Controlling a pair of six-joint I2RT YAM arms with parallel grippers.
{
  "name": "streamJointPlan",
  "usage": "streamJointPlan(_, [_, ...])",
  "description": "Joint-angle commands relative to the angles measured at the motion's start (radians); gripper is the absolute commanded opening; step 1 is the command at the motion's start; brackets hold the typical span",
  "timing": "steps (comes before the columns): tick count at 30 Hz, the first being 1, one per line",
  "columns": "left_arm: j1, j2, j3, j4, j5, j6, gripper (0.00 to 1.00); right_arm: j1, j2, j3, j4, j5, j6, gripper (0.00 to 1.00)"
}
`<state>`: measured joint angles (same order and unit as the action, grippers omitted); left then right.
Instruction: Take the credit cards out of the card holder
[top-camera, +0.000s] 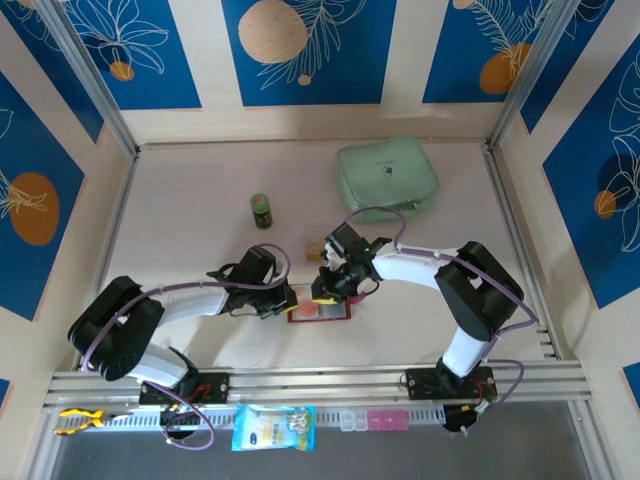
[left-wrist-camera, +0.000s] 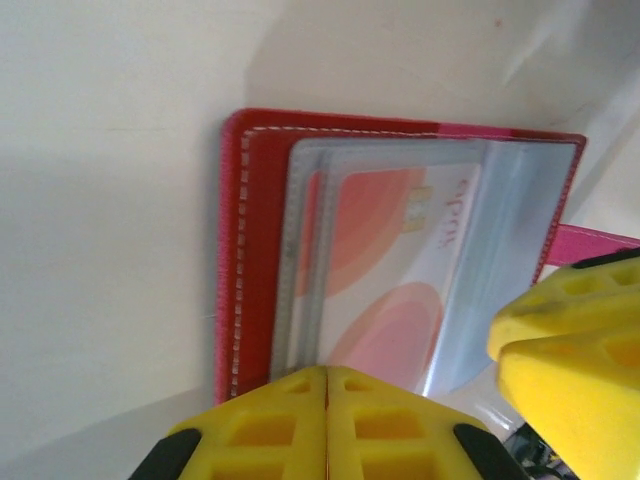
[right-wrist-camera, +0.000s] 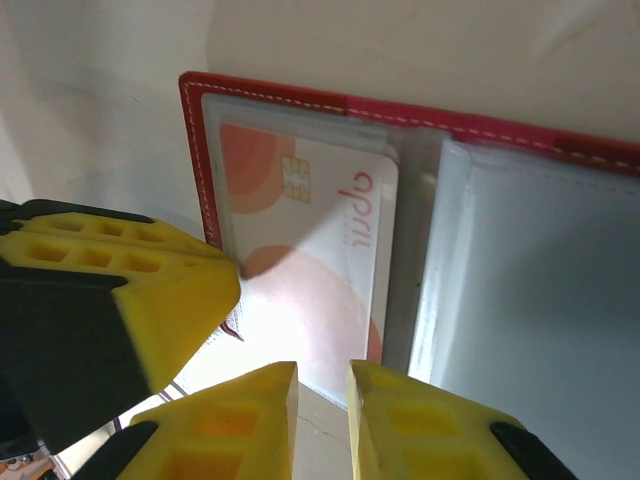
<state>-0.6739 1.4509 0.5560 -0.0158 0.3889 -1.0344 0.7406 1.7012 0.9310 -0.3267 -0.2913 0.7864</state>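
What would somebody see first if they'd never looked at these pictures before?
Probably the open red card holder in the middle of the table, with both yellow-fingered grippers crowding onto it: the left gripper shut at its edge, the right gripper with fingers slightly apart. Tucked inside lies a white card with red circles.

This looks like a robot laboratory cell: a pale table (top-camera: 190, 190) closed in by walls with blue decorated panels (top-camera: 305, 50), aluminium frame posts (top-camera: 92, 85), and a left arm (top-camera: 190, 300) and right arm (top-camera: 420, 268) bolted on a metal rail (top-camera: 320, 380).
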Motion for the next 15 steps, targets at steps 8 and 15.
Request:
streamJointPlan(8, [0.008, 0.009, -0.001, -0.069, -0.050, 0.047, 0.06, 0.006, 0.042, 0.024, 0.030, -0.017, -0.001, 0.21])
streamJointPlan(15, [0.009, 0.010, 0.005, -0.078, -0.050, 0.053, 0.06, 0.006, 0.066, 0.022, 0.062, -0.029, 0.001, 0.21])
